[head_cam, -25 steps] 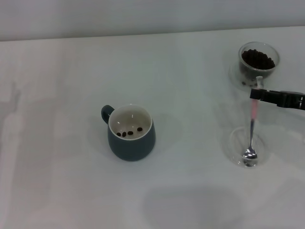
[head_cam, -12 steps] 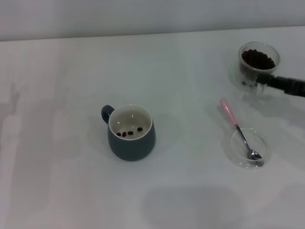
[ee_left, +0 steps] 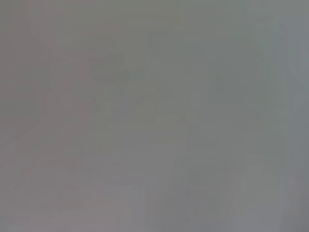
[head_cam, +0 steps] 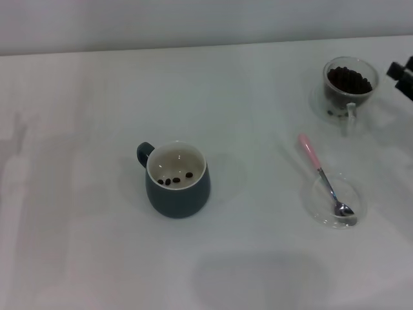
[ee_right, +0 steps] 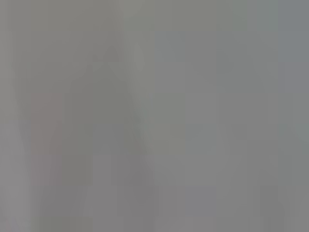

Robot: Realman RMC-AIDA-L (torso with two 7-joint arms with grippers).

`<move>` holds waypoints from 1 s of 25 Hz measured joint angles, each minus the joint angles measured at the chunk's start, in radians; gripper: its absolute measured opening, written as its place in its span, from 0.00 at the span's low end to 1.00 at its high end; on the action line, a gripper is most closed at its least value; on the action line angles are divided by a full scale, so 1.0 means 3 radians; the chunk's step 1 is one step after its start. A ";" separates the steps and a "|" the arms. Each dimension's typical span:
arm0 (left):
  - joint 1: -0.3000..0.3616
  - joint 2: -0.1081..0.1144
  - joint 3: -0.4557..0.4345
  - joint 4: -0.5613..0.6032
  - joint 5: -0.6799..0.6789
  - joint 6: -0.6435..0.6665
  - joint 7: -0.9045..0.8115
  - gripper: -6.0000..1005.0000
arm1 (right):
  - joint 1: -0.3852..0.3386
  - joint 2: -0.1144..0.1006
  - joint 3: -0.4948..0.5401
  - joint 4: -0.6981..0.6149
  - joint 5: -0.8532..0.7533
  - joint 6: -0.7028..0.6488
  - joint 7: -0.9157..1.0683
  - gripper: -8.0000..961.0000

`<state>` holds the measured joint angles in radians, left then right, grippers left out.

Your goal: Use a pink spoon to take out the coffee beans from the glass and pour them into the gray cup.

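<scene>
Right hand (head_cam: 401,75) withdrawn, possibly open, pink spoon (head_cam: 324,183) released

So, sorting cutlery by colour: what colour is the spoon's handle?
Pale pink; the pink spoon shows best in the head view.

The black right gripper (head_cam: 401,74) is cut off by the head view's right edge, its fingers indeterminate; both wrist views show only featureless grey blur.

Open table (head_cam: 97,245) around gray cup (head_cam: 177,179); glass (head_cam: 349,87) flanks pink spoon (head_cam: 324,184) approach.
</scene>
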<state>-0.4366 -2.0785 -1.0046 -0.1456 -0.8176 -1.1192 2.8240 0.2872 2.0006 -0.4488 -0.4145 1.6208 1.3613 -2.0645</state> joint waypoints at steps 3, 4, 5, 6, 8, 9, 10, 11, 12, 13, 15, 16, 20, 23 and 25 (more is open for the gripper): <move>-0.0007 0.0000 0.0000 0.0000 0.0000 0.0004 0.0000 0.82 | 0.0032 0.0006 0.0226 0.0423 0.0432 -0.0114 -0.0895 0.48; -0.0011 0.0000 0.0000 0.0000 0.0000 0.0005 0.0000 0.82 | 0.0037 0.0009 0.0266 0.0568 0.0620 -0.0145 -0.1192 0.50; -0.0015 0.0000 0.0000 0.0000 0.0000 0.0006 0.0000 0.82 | 0.0040 0.0010 0.0284 0.0688 0.0779 -0.0174 -0.1403 0.53; -0.0015 0.0000 0.0000 0.0000 0.0000 0.0006 0.0000 0.82 | 0.0042 0.0012 0.0291 0.0791 0.0939 -0.0200 -0.1604 0.56; -0.0024 0.0000 0.0000 -0.0001 0.0000 0.0018 0.0000 0.82 | 0.0047 0.0013 0.0297 0.0925 0.1153 -0.0240 -0.1881 0.61; -0.0024 0.0000 0.0000 -0.0001 0.0000 0.0018 0.0000 0.82 | 0.0049 0.0014 0.0299 0.0953 0.1191 -0.0254 -0.1937 0.64; -0.0036 0.0000 0.0000 -0.0008 0.0000 0.0059 0.0000 0.82 | 0.0050 0.0013 0.0304 0.0966 0.1213 -0.0265 -0.1966 0.67; -0.0042 0.0000 0.0000 -0.0009 -0.0001 0.0070 0.0000 0.82 | 0.0050 0.0014 0.0310 0.0971 0.1221 -0.0277 -0.1975 0.71; -0.0050 -0.0001 0.0000 -0.0009 -0.0001 0.0085 0.0000 0.82 | 0.0050 0.0014 0.0317 0.0974 0.1224 -0.0287 -0.1979 0.75; -0.0063 -0.0003 0.0000 -0.0006 -0.0002 0.0112 0.0000 0.82 | 0.0050 0.0014 0.0319 0.0975 0.1225 -0.0290 -0.1980 0.80; -0.0074 -0.0004 0.0000 -0.0006 -0.0003 0.0136 0.0000 0.82 | 0.0051 0.0014 0.0324 0.0976 0.1225 -0.0297 -0.1983 0.88; -0.0081 -0.0005 0.0000 -0.0005 -0.0003 0.0143 0.0000 0.82 | 0.0053 0.0014 0.0324 0.0977 0.1226 -0.0301 -0.1984 0.89; -0.0106 -0.0009 0.0000 -0.0005 -0.0015 0.0147 0.0000 0.82 | 0.0076 0.0014 0.0326 0.0978 0.1227 -0.0408 -0.1986 0.90; -0.0139 -0.0008 0.0000 -0.0006 -0.0020 0.0163 0.0000 0.82 | 0.0086 0.0014 0.0328 0.0981 0.1229 -0.0473 -0.1986 0.90; -0.0171 -0.0006 0.0000 -0.0006 -0.0020 0.0184 0.0000 0.82 | 0.0092 0.0016 0.0329 0.0987 0.1229 -0.0474 -0.1988 0.90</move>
<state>-0.4881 -2.0802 -1.0048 -0.1474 -0.8237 -1.0638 2.8240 0.3148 2.0055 -0.3502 -0.1184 1.9896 1.2190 -2.6608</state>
